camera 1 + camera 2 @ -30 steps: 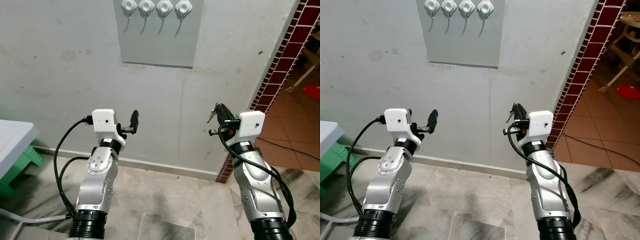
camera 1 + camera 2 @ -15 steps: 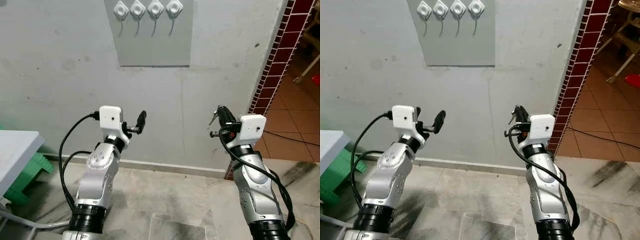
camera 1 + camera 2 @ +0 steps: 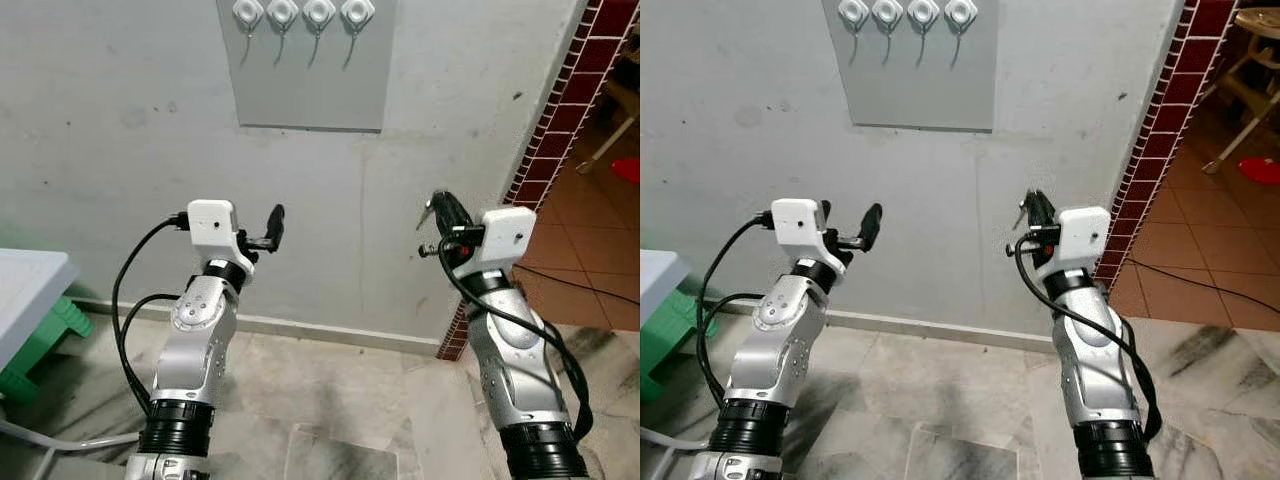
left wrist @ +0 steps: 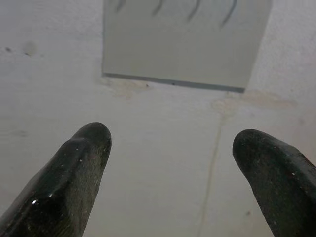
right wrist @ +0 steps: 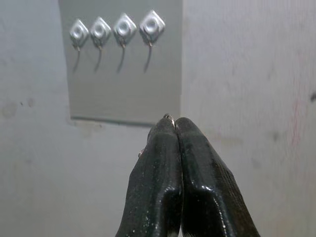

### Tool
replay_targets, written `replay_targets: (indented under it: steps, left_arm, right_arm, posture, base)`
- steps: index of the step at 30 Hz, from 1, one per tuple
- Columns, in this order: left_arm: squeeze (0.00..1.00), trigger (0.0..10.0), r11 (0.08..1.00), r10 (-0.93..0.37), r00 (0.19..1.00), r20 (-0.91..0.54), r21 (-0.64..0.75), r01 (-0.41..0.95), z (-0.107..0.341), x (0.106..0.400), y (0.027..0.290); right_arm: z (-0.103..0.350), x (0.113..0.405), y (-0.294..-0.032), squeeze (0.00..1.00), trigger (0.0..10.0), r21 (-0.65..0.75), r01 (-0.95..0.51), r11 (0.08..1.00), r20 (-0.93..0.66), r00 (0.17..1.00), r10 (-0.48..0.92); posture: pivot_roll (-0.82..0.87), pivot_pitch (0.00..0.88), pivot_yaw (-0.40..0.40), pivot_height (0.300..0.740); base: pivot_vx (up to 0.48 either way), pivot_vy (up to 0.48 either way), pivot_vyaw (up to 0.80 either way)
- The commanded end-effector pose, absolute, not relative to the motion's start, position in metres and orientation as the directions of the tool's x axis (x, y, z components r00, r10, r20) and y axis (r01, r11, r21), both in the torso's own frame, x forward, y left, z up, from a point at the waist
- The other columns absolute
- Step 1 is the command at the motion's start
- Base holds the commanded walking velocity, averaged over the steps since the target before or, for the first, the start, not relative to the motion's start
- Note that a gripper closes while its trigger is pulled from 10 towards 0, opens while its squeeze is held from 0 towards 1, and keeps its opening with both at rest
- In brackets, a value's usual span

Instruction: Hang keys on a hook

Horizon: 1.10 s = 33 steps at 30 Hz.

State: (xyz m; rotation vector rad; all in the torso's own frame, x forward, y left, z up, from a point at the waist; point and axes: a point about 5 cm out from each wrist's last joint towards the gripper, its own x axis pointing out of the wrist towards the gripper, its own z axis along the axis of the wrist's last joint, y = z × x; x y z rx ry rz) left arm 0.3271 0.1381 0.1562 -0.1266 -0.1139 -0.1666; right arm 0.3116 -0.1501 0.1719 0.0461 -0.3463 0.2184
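Observation:
Four white diamond-shaped hooks [image 3: 301,13] sit in a row on a grey panel [image 3: 310,85] high on the wall. My right gripper [image 3: 441,207] is raised in front of the wall, below and to the right of the panel. It is shut on the keys [image 3: 427,213], a small metal piece sticking out beside the fingers. In the right wrist view the fingertips [image 5: 168,129] press together with a glint of metal between them, under the hooks [image 5: 152,23]. My left gripper [image 3: 276,217] is held up below the panel, open and empty [image 4: 173,143].
A white table [image 3: 28,288] and a green stool [image 3: 42,345] stand at the left. A red-tiled wall corner [image 3: 560,120] borders the right, with an orange tiled floor [image 3: 595,240] and a cable beyond. Marble floor [image 3: 330,390] lies below.
The view has swayed left and right. Both grippers stand slightly higher against the wall than a second ago, the right one still shut on the keys.

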Motion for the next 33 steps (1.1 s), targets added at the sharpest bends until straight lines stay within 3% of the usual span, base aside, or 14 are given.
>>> replay_targets:
  steps: [1,19,33]
  left_arm:
    - [0.0,10.0,0.982,-0.125,0.981,0.152,-0.12,0.144,0.164,0.329,0.145]
    - [0.0,10.0,0.984,-0.04,0.987,0.158,-0.163,0.066,0.164,0.325,0.156]
    - [0.0,10.0,0.99,-0.05,0.986,0.156,-0.123,0.07,0.164,0.324,0.156]
  right_arm:
    - [0.182,0.312,-0.15,0.0,10.0,0.007,-0.235,0.972,0.367,0.905,0.216]
    - [0.182,0.312,-0.154,0.0,10.0,-0.018,-0.256,0.966,0.348,0.905,0.246]
    - [0.178,0.309,-0.153,0.0,10.0,-0.022,-0.268,0.963,0.332,0.907,0.26]
  posture:
    - [-0.03,0.0,0.007,0.74]
    - [-0.02,0.003,-0.017,0.74]
    - [-0.02,0.0,-0.013,0.74]
  base:
    - [0.0,0.0,0.0]
    - [0.0,0.0,0.0]
    - [0.035,0.0,0.0]
